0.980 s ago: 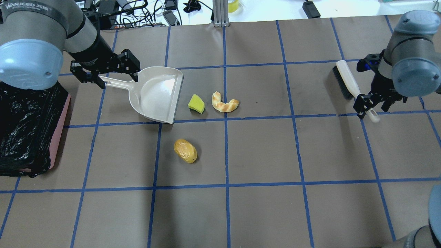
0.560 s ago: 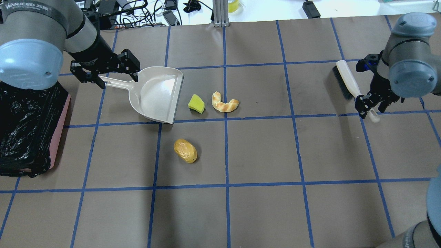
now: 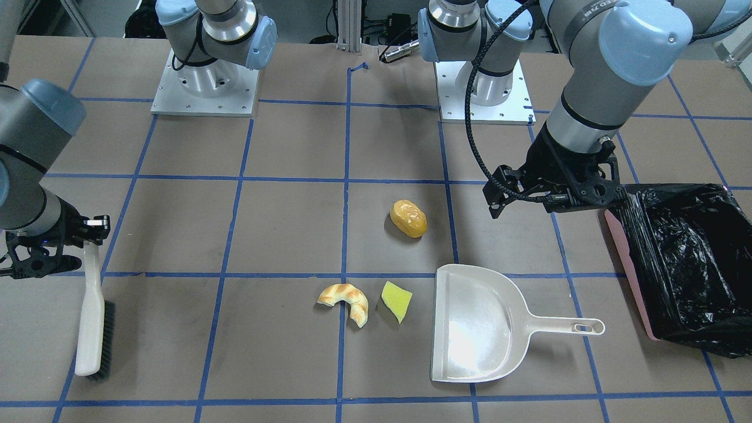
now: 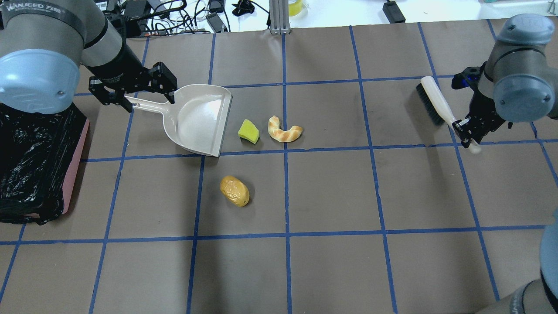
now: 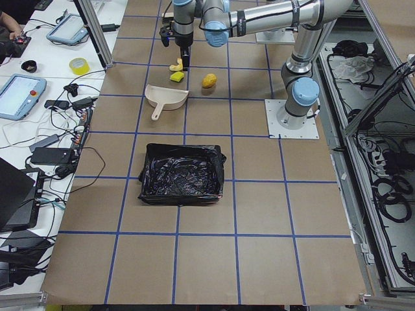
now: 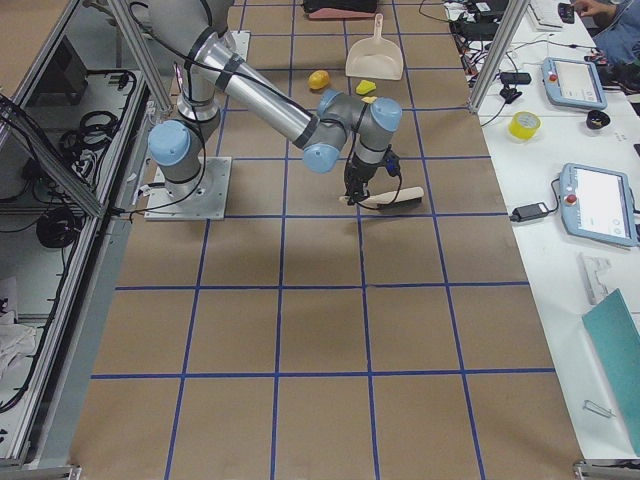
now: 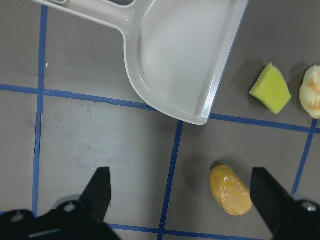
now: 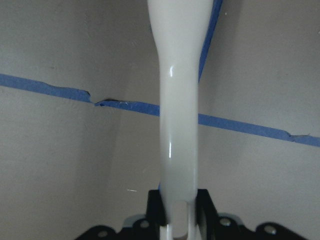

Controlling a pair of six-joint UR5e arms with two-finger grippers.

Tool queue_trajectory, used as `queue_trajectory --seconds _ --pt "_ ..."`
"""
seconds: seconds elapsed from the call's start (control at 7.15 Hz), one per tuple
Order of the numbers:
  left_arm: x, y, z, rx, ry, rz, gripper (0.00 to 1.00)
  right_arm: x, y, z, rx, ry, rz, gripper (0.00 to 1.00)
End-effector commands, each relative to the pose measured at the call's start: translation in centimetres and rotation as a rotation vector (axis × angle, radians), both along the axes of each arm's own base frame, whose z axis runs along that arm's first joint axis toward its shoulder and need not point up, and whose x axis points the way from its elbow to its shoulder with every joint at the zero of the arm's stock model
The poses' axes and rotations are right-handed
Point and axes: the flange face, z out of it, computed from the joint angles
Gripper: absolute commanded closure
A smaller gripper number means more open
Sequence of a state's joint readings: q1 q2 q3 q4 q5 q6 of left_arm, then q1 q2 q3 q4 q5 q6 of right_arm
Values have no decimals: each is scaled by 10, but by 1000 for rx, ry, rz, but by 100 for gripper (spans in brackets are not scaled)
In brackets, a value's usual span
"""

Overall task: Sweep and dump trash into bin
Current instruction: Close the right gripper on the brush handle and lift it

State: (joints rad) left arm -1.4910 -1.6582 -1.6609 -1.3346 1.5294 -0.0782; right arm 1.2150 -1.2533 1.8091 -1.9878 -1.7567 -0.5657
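Observation:
The trash lies mid-table: an orange-yellow lump (image 4: 234,190), a curved bread piece (image 4: 283,131) and a yellow-green wedge (image 4: 248,131) next to the mouth of a beige dustpan (image 4: 198,120). The black-lined pink bin (image 4: 30,165) stands at the left edge. My left gripper (image 4: 133,89) is open and empty, and hovers high over the table beside the dustpan. In the left wrist view the lump (image 7: 230,190) and the dustpan (image 7: 185,55) show below the spread fingers. My right gripper (image 4: 465,131) is shut on the white handle of a brush (image 4: 439,102), which the right wrist view (image 8: 177,100) shows between the fingers.
Blue tape lines grid the brown table (image 4: 331,196). Cables and small devices (image 4: 183,13) lie past the far edge, with a metal post (image 4: 279,17) at the middle. The two arm bases (image 3: 205,82) stand on the robot's side.
My right gripper's fingers have closed onto the brush handle, and the brush head has shifted slightly to the left. The left arm, dustpan and trash have not moved.

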Motion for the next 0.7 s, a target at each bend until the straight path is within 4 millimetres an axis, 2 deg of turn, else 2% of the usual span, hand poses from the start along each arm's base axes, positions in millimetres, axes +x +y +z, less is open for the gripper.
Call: queue_trajectory --seconds 0.0,0.14,0.28,0.42,0.56 --pt "0 0 0 0 0 0 0 2 -4 23 -19 10 -64 100" --pt "0 0 0 0 0 0 0 14 -4 39 -12 16 -127 100" --pt "0 0 0 0 0 0 0 55 -10 44 -28 -2 -152 100" --pt "0 0 0 0 0 0 0 117 -14 48 -35 -21 -110 100" --pt "0 0 0 0 0 0 0 158 -20 58 -55 -13 -127 100"
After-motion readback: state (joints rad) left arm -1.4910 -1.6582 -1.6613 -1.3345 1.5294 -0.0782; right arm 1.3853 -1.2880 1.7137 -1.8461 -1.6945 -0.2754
